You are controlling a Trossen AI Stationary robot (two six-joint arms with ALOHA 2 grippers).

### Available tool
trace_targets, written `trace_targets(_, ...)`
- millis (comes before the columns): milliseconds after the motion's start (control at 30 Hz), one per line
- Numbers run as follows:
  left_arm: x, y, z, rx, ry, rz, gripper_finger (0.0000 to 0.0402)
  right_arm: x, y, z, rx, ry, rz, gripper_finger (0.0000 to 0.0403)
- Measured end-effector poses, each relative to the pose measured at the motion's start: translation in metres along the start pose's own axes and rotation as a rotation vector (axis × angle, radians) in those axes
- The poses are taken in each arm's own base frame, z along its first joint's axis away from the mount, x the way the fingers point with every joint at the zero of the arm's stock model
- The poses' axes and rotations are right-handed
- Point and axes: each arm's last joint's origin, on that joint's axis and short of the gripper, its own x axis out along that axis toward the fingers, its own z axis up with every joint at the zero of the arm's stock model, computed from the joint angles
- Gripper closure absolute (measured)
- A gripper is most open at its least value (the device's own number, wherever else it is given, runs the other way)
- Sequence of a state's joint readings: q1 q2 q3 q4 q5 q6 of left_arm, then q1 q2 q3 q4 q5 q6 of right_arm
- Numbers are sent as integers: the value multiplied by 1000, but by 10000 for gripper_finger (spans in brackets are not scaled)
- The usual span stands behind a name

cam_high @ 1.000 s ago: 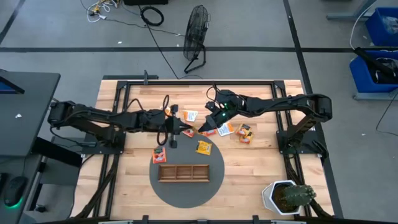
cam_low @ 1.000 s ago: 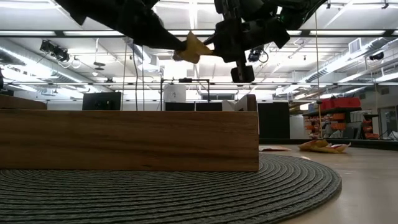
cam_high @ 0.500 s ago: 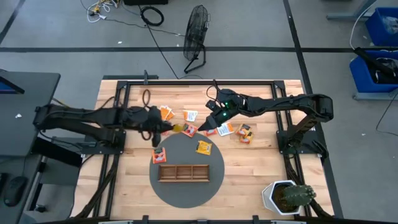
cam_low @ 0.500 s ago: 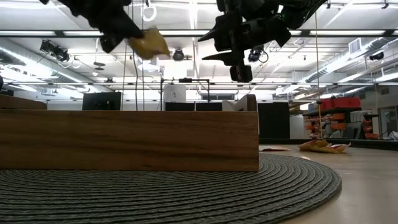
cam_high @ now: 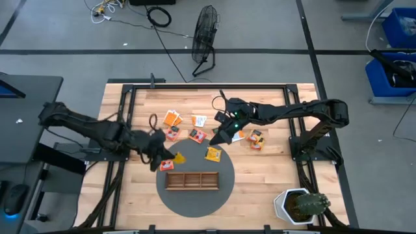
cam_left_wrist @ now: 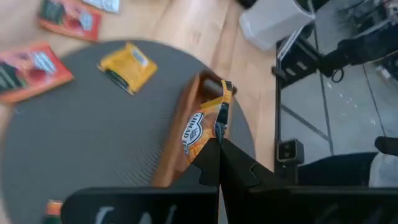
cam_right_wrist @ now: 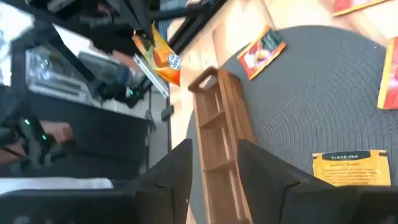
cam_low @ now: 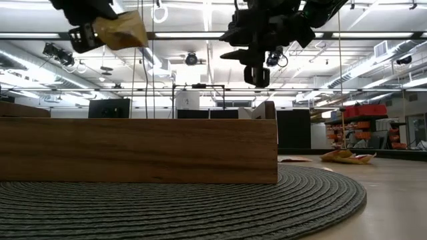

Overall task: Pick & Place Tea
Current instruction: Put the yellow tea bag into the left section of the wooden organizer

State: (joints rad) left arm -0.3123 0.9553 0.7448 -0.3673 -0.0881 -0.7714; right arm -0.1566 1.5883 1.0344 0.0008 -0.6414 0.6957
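My left gripper (cam_high: 162,158) hovers over the left rim of the dark round mat (cam_high: 224,185), shut on an orange-yellow tea sachet (cam_left_wrist: 202,121), which shows high up in the low view (cam_low: 121,30). The wooden compartment tray (cam_high: 190,180) stands on the mat just near of it. My right gripper (cam_high: 218,134) hangs open and holds nothing above the table's middle. On the table lie loose sachets: an orange one (cam_high: 171,117), a white one (cam_high: 199,121) and a red one (cam_high: 197,135). A yellow one (cam_high: 212,153) lies on the mat. My left gripper pinches the sachet by one edge (cam_left_wrist: 216,132) between its two fingers. The fingers come slanting down from the table's left. The sachet sticks out ahead of the fingertips, tilted, lifted clear of the mat and tray.
More sachets lie at the right (cam_high: 255,138) and beside my right gripper (cam_high: 237,135). A red one (cam_high: 168,164) lies on the mat by the tray's left end. A potted cactus (cam_high: 300,206) stands at the near right corner. Black frame rails (cam_high: 195,86) border the tabletop.
My right gripper has opened and let go of the orange-yellow sachet, staying over the table's middle. My left gripper, shut on the sachet, has rolled and carried it toward the table's left and near edge, to above the mat's left rim by the tray.
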Motion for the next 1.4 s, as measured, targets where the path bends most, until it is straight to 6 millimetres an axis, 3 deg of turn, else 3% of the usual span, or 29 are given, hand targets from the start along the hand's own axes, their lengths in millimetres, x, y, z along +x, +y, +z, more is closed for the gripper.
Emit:
trace_targets(267, 35, -27, -8, -18, 199, 136, 401, 18, 16, -23, -165, 88, -25, 311)
trace_targets(533, 66, -59, -10, 6, 330, 199, 401, 25, 19, -43, -243, 171, -127, 352)
trace_targets(733, 84, -72, -30, 14, 387, 266, 401, 28, 22, -49, -290, 191, -137, 365)
trace_targets(967, 87, -77, -52, 32, 367, 364, 401, 29, 23, -50, -297, 194, -135, 366)
trace_targets(1400, 80, -78, -62, 150, 351, 427, 401, 29, 23, -49, -296, 192, -138, 366)
